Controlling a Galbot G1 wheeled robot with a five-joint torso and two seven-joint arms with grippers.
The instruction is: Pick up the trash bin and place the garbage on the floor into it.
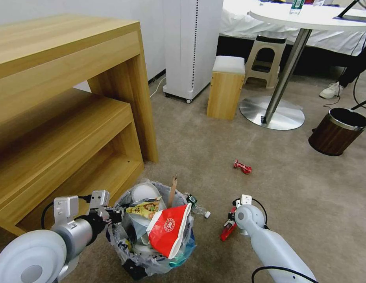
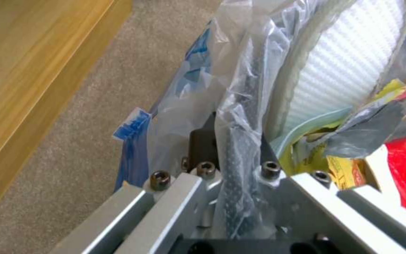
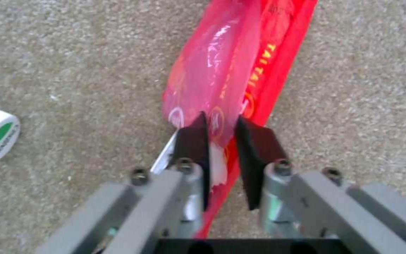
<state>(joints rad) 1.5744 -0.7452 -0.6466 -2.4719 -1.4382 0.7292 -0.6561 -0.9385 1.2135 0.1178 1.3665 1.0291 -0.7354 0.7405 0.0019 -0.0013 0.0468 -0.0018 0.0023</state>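
We've got our right gripper point(image 3: 222, 141) open around a long red wrapper point(image 3: 240, 67) (shiny, crinkled) pointing straight away from the fingers along the carpet point(image 3: 71, 53); beside it, our left gripper point(image 2: 233, 148) clamps the stuffed trash bin point(image 1: 151, 236) rim.

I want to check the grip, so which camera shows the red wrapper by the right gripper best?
The right wrist view: the red wrapper lies on the carpet with the right gripper's open fingers around its end. The head view shows a red sliver beside the arm. The left wrist view looks at the trash bin instead.
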